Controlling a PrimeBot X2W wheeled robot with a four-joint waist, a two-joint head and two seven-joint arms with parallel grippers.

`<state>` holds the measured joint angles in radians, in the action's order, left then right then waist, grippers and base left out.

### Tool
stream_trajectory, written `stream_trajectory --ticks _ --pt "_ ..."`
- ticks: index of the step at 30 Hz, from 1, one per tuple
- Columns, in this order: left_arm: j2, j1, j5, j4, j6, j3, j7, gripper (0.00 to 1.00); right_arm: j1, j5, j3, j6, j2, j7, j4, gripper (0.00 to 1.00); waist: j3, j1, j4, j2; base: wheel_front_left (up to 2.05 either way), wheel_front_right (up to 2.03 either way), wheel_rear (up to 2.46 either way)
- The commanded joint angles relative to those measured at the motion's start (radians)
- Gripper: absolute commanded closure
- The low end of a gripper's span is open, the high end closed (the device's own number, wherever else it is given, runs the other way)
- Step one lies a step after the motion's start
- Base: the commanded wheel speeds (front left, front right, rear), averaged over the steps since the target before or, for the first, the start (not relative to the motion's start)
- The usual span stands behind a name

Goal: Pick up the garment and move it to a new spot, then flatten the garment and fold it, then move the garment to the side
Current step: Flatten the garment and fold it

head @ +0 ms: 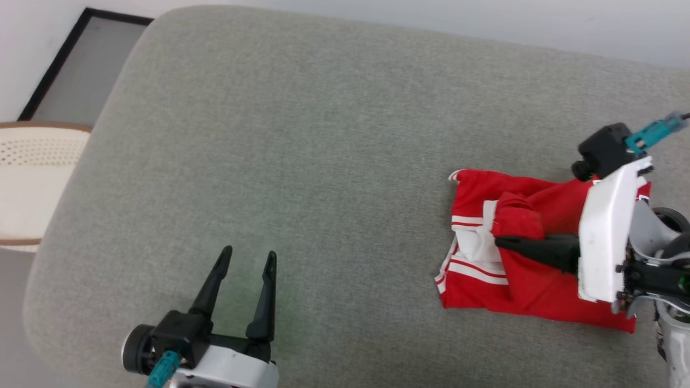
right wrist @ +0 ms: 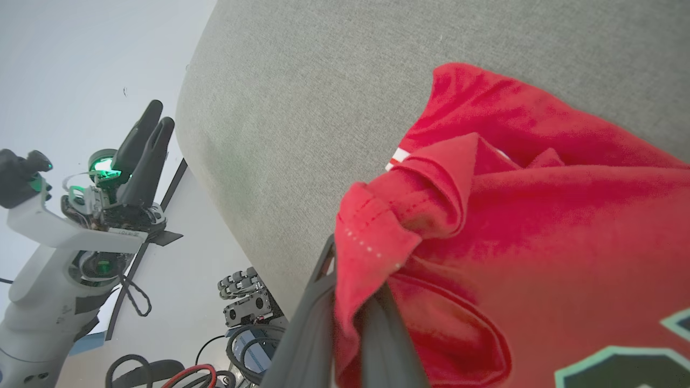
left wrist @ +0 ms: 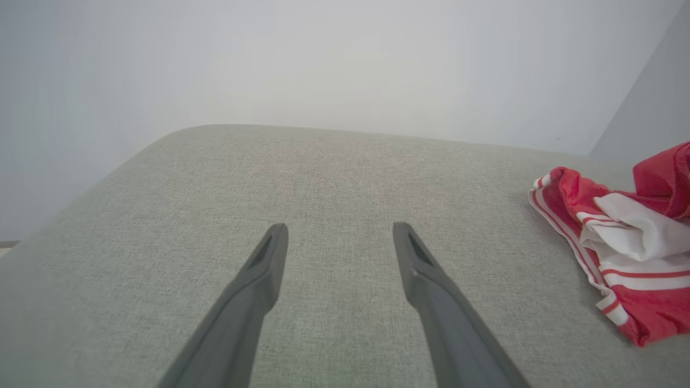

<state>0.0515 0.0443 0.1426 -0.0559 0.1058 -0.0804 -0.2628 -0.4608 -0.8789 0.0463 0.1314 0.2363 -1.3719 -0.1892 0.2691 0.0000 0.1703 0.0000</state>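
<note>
Where right gripper (head: pixel 501 242) pinches garment (head: pixel 539 280), stitched red cloth, visible from right wrist

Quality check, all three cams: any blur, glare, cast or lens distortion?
Head view: even soft light, sharp, weak shadows; faint green glow on the cushion by the left gripper. Left wrist view: wall washed out and hazy, near fingers soft-edged. Right wrist view: wide-angle bend along the cushion edge; garment near the lens is soft, its red saturated.
</note>
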Motion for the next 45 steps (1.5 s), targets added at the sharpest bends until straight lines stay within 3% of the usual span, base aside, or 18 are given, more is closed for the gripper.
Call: stream_trajectory --ticks 1,11,13,14,15,26,36,45 --pt "-0.001 0.003 0.01 0.001 -0.005 -0.002 -0.002 0.0 -0.022 0.0 0.016 -0.002 -0.007 0.013 0.003 1.0 0.006 0.0 0.017 0.0 0.0 0.0 0.0" --pt "-0.001 0.022 0.028 -0.003 -0.012 -0.014 -0.002 0.0 -0.052 0.024 0.058 -0.002 -0.019 0.087 0.088 1.0 0.025 0.0 0.021 0.0 0.0 0.0 0.0" --pt "-0.001 0.028 0.027 -0.006 -0.011 -0.014 -0.002 0.0 -0.058 0.026 0.063 -0.002 -0.017 0.109 0.1 0.5 0.028 0.0 0.016 0.0 0.0 0.0 0.0" --pt "-0.001 0.03 0.026 -0.008 -0.012 -0.012 -0.002 0.0 -0.058 0.023 0.07 -0.002 -0.016 0.117 0.103 0.13 0.028 0.0 0.012 0.0 0.0 0.0 0.0" --pt "-0.001 0.032 0.027 -0.01 -0.011 -0.011 -0.002 0.0 -0.059 0.014 0.074 -0.002 -0.016 0.125 0.103 0.0 0.028 0.0 0.008 0.0 0.0 0.0 0.0" --pt "-0.001 0.055 0.022 -0.036 0.011 0.011 -0.002 0.0 -0.062 -0.004 0.081 -0.002 0.037 0.284 0.09 0.0 0.013 0.0 -0.05 0.0 0.0 0.0 0.0" --pt "0.009 0.104 0.042 -0.092 0.025 0.035 -0.002 0.0 -0.015 0.105 0.117 -0.002 0.182 0.634 0.178 0.0 -0.014 0.0 -0.143 0.0 0.0 0.0 0.0" --pt "0.03 0.111 0.081 -0.152 0.026 0.048 -0.002 0.0 0.076 0.168 0.153 -0.002 0.248 0.964 0.305 0.0 -0.048 0.0 -0.209 0.0 0.0 0.0 0.0"
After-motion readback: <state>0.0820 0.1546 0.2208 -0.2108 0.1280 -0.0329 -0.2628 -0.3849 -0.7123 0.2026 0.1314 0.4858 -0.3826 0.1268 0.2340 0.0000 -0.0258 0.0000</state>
